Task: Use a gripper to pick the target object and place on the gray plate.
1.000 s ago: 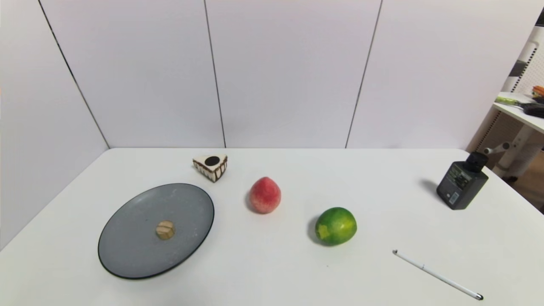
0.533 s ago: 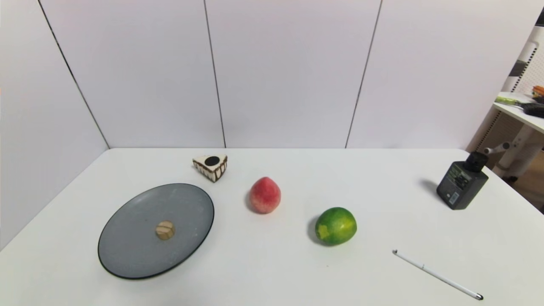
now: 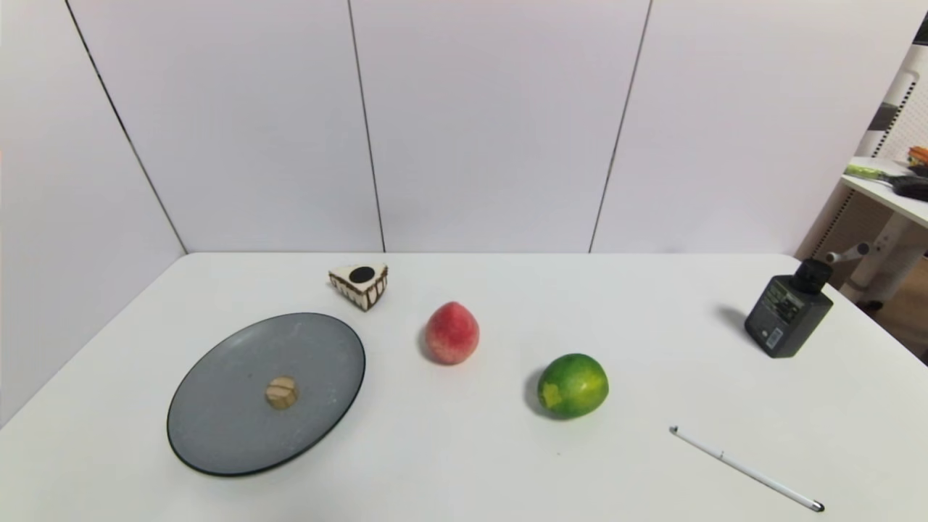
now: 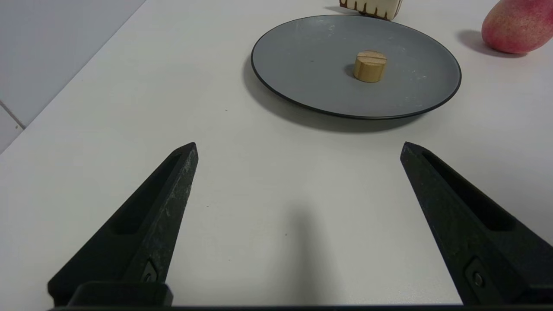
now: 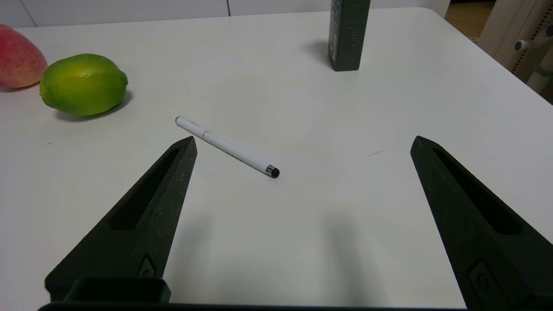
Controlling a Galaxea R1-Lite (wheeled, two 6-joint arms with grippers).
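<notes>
The small tan target object (image 3: 281, 392) lies near the middle of the gray plate (image 3: 217, 435) at the table's left; both also show in the left wrist view, the target object (image 4: 370, 66) on the plate (image 4: 302, 82). My left gripper (image 4: 298, 147) is open and empty, low over bare table short of the plate. My right gripper (image 5: 302, 140) is open and empty over the table's right front, near a white pen (image 5: 227, 146). Neither gripper shows in the head view.
A cake slice (image 3: 360, 285) sits behind the plate. A peach (image 3: 452, 333) and a green citrus fruit (image 3: 573, 385) lie mid-table. The white pen (image 3: 745, 469) lies at the front right, a dark bottle (image 3: 788, 310) at the far right.
</notes>
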